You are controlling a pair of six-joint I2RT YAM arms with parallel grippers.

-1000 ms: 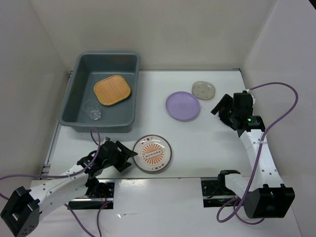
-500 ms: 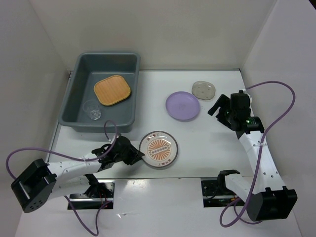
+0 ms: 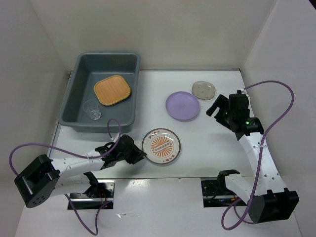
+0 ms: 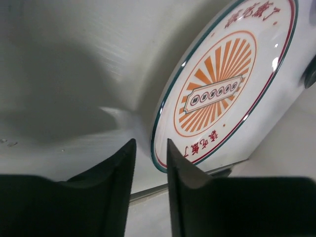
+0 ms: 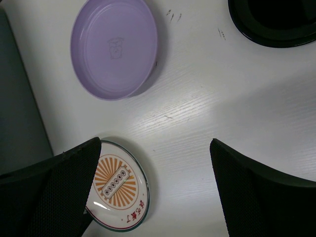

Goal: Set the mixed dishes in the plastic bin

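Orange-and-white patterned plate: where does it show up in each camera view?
Top external: the patterned plate lies near the front edge, about midway across.
Left wrist: the plate fills the upper right.
Right wrist: the plate sits at bottom left.
Shared landmark: the lavender plate, above it in the top and right wrist views only.

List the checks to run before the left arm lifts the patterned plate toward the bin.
1. Rim of patterned plate in the gap of the left gripper: ok.
2. Grip firm enough to lift: cannot tell.
3. Bare floor in plastic bin beside tan plate and glass cup: ok.
4. Open right gripper away from the route: ok.
5. Route avoids lavender plate: ok.
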